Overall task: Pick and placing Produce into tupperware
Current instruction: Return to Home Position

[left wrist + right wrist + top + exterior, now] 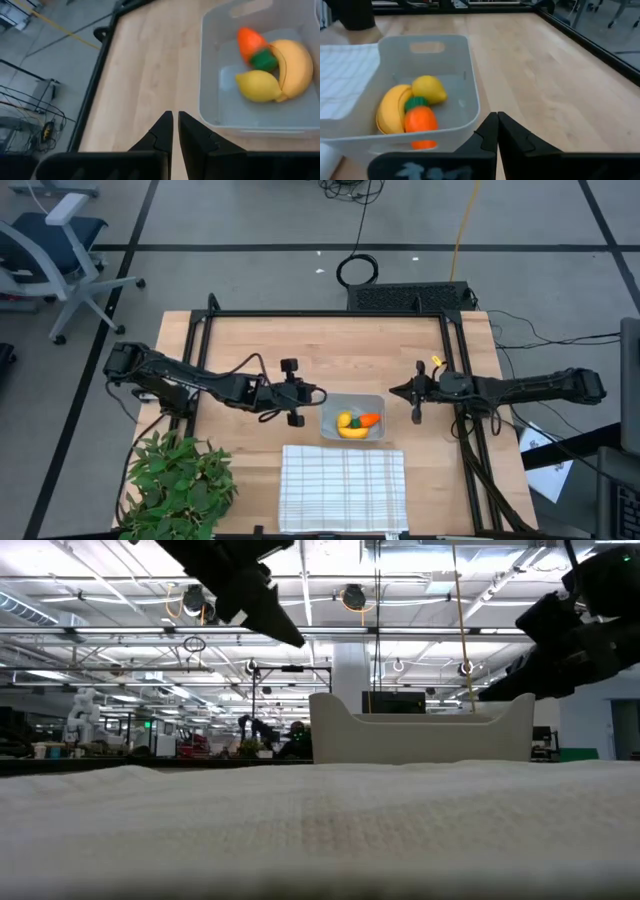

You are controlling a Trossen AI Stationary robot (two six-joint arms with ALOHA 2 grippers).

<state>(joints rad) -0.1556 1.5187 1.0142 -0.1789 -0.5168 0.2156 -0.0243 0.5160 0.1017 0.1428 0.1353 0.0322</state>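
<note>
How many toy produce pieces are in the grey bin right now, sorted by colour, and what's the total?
Yellow: 2 (banana, lemon)
Orange: 1 (carrot, with a green top)
Total: 3, all lying inside the grey bin

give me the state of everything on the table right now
grey bin: upright, no lid, holds three toy pieces
banana: lying inside the bin
lemon: inside, beside the banana
carrot: inside, against the banana
left gripper: shut, empty, off the bin's side
right gripper: shut, empty, off the opposite side
cloth: spread flat
</note>
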